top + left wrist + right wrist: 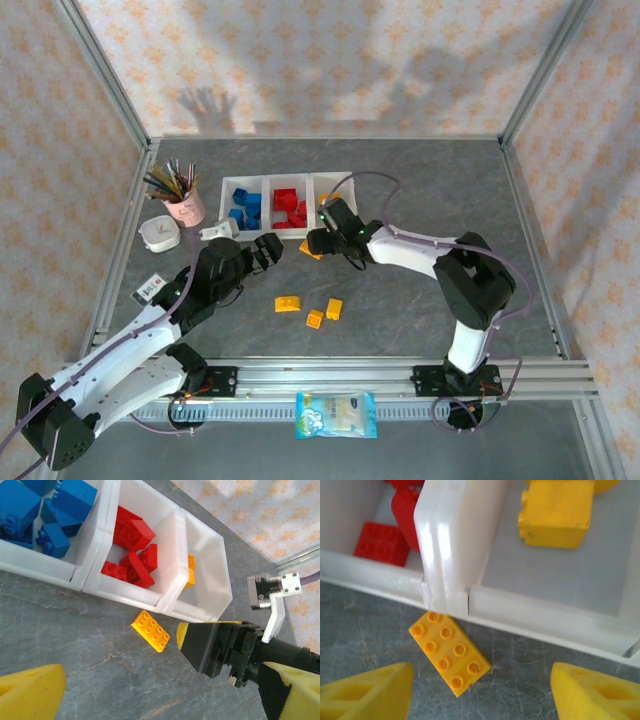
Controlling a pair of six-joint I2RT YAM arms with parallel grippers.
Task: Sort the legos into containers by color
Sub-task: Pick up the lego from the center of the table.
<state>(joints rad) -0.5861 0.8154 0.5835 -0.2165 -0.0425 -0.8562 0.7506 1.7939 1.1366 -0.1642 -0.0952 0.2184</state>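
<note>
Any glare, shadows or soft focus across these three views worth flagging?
Top external: sharp and evenly lit, with shadows cast on the back wall. Right wrist: a glare streak on the containers at their divider; the yellow brick on the table is crisp, and the right claw shows slightly soft pads. Left wrist: the containers' white walls run very bright, and the red bricks are sharp.

The front wall of the bins (545,615) stood tight behind the yellow brick (450,652), apparently touching it, while bare table (520,680) lay open before it.
</note>
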